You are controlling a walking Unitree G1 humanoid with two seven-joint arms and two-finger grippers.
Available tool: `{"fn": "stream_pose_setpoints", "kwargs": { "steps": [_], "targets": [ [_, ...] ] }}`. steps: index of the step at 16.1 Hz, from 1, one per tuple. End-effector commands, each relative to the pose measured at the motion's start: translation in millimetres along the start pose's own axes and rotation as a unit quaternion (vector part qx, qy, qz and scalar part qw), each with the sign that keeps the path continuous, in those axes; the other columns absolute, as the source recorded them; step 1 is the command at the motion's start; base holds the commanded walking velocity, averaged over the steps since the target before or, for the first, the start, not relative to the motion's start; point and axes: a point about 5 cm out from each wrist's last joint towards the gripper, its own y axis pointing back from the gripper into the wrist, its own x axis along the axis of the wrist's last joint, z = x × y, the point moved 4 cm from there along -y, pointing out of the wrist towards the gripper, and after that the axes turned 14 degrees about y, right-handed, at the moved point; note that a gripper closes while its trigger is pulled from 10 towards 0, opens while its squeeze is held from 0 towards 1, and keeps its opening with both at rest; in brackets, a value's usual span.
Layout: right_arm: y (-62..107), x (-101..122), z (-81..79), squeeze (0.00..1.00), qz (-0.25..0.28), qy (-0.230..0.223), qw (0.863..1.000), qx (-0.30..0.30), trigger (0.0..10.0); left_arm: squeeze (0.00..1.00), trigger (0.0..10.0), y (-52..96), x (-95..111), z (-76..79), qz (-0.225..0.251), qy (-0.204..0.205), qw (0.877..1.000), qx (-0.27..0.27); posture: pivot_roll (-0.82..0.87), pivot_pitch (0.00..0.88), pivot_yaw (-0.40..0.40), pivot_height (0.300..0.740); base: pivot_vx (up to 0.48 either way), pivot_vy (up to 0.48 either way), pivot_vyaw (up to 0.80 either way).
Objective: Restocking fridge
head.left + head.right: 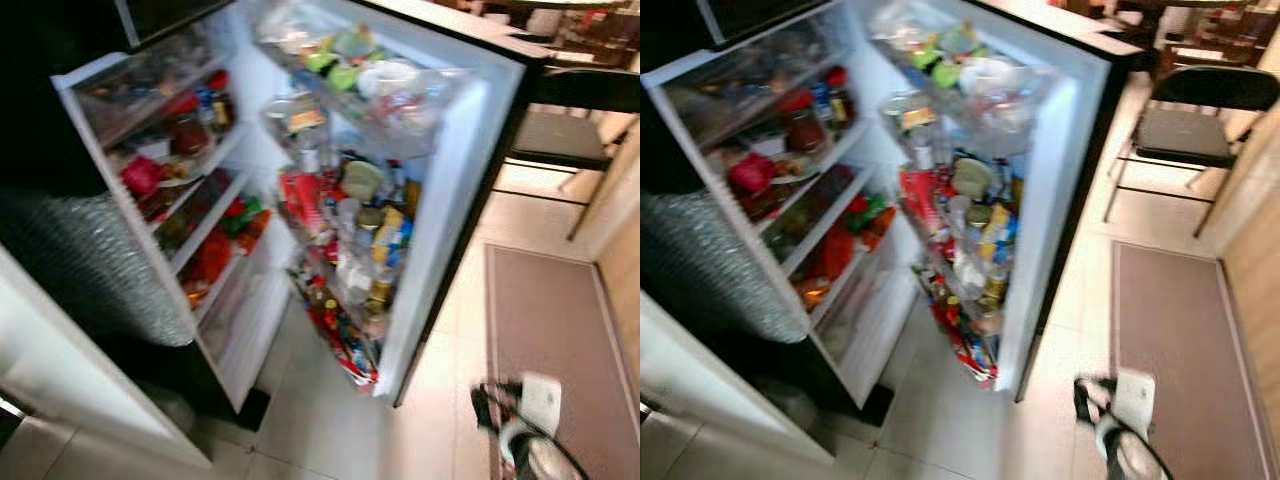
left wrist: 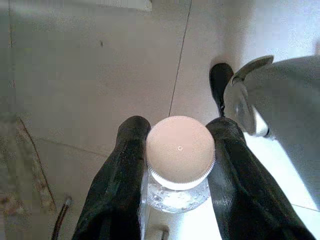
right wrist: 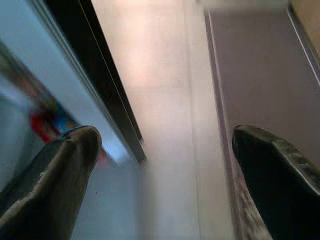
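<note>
Gripping a white-capped bottle [image 2: 179, 165] between left gripper [image 2: 175, 170] fingers; right gripper [image 3: 165, 145] spread wide, holding nothing, beside open fridge [image 1: 440, 190] door.

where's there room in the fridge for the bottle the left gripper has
Door racks look packed top to bottom. Shelves crowded too. Only a blurry pale gap low by the drawers. Left gripper holds the bottle.

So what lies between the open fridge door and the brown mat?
A bare strip of pale tiled floor separates the fridge door from the mat, seen in both eye views.
</note>
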Motion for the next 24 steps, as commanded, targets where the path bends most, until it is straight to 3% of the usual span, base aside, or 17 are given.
{"fn": "stream_pose_setpoints", "kwargs": {
  "steps": [1, 2, 4, 6, 8, 10, 14, 24],
  "targets": [
    [-7.3, 32.3, -16.4, 0.00, 0.062, 0.001, 0.997, 0.038, 10.0, 0.00, 10.0, 0.6, -3.9, -3.3, -0.009, 0.001, 1.000, 0.003, -0.06, 0.000, 0.019, 0.740, 0.000, 0.000, 0.00],
    [-7.0, 40.0, -24.0, 0.00, 0.080, 0.003, 0.995, 0.056, 10.0, 0.00, 10.0, 0.5, -3.0, -3.1, -0.006, 0.004, 1.000, 0.004, -0.06, 0.000, 0.018, 0.740, 0.000, 0.000, 0.00],
    [-2.6, 32.2, -24.9, 0.00, 0.077, 0.027, 0.995, 0.053, 10.0, 0.00, 10.0, 0.3, -1.3, -2.3, -0.002, 0.009, 1.000, 0.003, -0.07, 0.000, 0.018, 0.740, 0.000, 0.000, 0.00],
    [8.2, -19.8, -10.1, 0.00, -0.028, 0.042, 0.999, 0.015, 10.0, 0.00, 10.0, 0.0, -0.8, -0.4, -0.004, 0.009, 1.000, -0.001, -0.07, 0.000, 0.017, 0.740, 0.000, 0.000, 0.00],
    [29.3, -71.2, -3.7, 0.00, -0.135, 0.051, 0.989, 0.000, 10.0, 0.00, 10.0, 0.0, -1.3, 0.9, -0.004, 0.014, 1.000, -0.003, -0.05, 0.000, 0.006, 0.740, 0.000, 0.186, 0.00],
    [35.4, -81.1, -1.7, 0.00, -0.151, 0.043, 0.987, -0.011, 10.0, 0.00, 10.0, 0.0, -1.4, 0.3, -0.004, 0.018, 1.000, -0.001, -0.05, 0.000, 0.008, 0.740, 0.000, 0.364, 0.00],
    [17.8, -44.7, 5.8, 0.00, -0.084, 0.030, 0.996, -0.032, 10.0, 0.00, 10.0, 0.3, -2.6, -1.9, -0.007, 0.009, 1.000, 0.000, -0.06, 0.000, 0.017, 0.740, 0.000, 0.342, 0.00],
    [-6.8, 26.5, -8.0, 0.00, 0.041, 0.046, 0.998, 0.010, 10.0, 0.00, 10.0, 0.7, -3.8, -4.9, -0.009, -0.006, 1.000, 0.005, -0.05, 0.000, 0.021, 0.740, 0.000, 0.025, 0.00]
  ]
}}
